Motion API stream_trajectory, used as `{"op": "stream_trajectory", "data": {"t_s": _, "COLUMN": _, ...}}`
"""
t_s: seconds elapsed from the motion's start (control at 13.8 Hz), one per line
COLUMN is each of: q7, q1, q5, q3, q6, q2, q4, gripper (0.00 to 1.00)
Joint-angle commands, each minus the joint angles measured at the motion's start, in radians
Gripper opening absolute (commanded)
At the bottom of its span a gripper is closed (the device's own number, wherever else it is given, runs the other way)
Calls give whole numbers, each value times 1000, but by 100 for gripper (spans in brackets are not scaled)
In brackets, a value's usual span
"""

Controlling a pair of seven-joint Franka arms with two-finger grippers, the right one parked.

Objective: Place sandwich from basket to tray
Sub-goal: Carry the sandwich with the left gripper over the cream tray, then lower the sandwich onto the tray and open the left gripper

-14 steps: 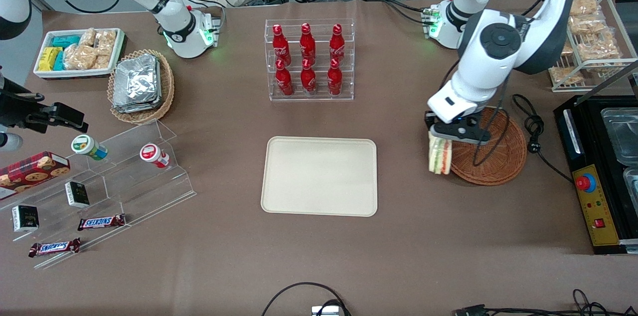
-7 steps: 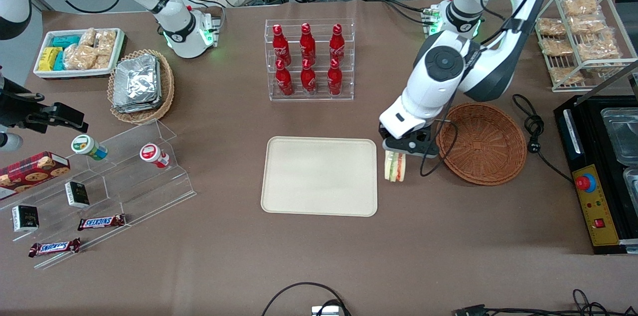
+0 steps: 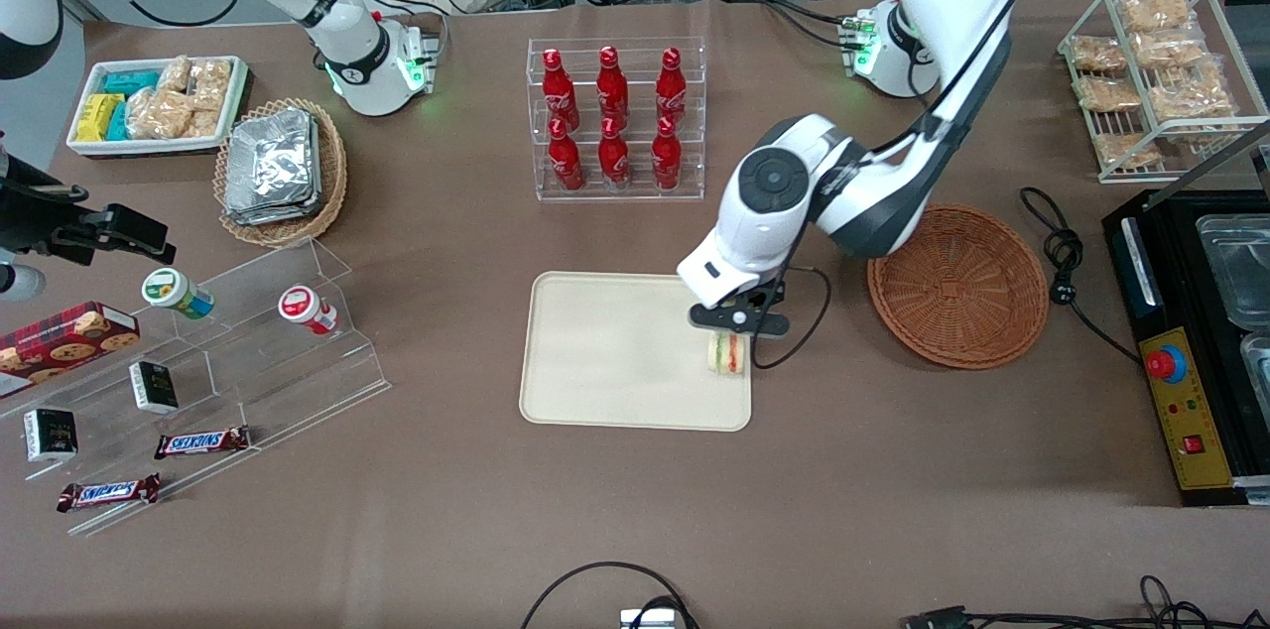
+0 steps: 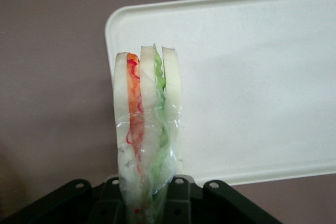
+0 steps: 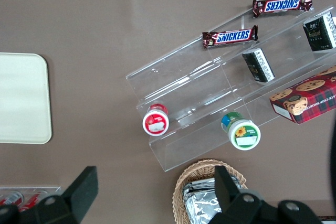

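The gripper [image 3: 731,336] has carried the sandwich [image 3: 727,352] from beside the basket [image 3: 958,285] to, seemingly, just above the tray [image 3: 615,351].

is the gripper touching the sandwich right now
Touching. In the left wrist view the sandwich rises straight out of the gripper, clamped at its base. In the front view it hangs under the gripper over the tray edge nearest the basket.

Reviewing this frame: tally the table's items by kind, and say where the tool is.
Red bottles in the clear rack: 6
Snickers bars: 2
Wicker baskets, counting the empty basket: 2
Tray: 1
Sandwich: 1
Total: 12
The tool is over the tray's edge nearest the basket, shut on the sandwich.
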Motion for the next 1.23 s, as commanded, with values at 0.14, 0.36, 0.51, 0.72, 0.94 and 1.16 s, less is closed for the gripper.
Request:
{"op": "stream_trajectory", "data": {"t_s": 0.14, "q7": -26, "q1": -38, "q5": 38, "q3": 7, "q6": -29, "q2": 110, "q4": 87, "gripper": 7}}
{"op": "stream_trajectory", "data": {"t_s": 0.36, "q7": -26, "q1": -40, "q5": 60, "q3": 7, "q6": -28, "q2": 144, "q4": 94, "gripper": 8}}
{"op": "stream_trajectory", "data": {"t_s": 0.51, "q7": -26, "q1": -40, "q5": 70, "q3": 7, "q6": -26, "q2": 167, "q4": 96, "gripper": 7}}
{"op": "stream_trajectory", "data": {"t_s": 0.72, "q7": -28, "q1": -41, "q5": 71, "q3": 7, "q6": -26, "q2": 181, "q4": 101, "gripper": 8}}
{"op": "stream_trajectory", "data": {"t_s": 0.94, "q7": -29, "q1": -41, "q5": 93, "q3": 7, "q6": -24, "q2": 199, "q4": 102, "gripper": 12}}
{"op": "stream_trajectory", "data": {"t_s": 1.16, "q7": -58, "q1": -41, "q5": 94, "q3": 7, "q6": -24, "q2": 202, "q4": 102, "gripper": 67}}
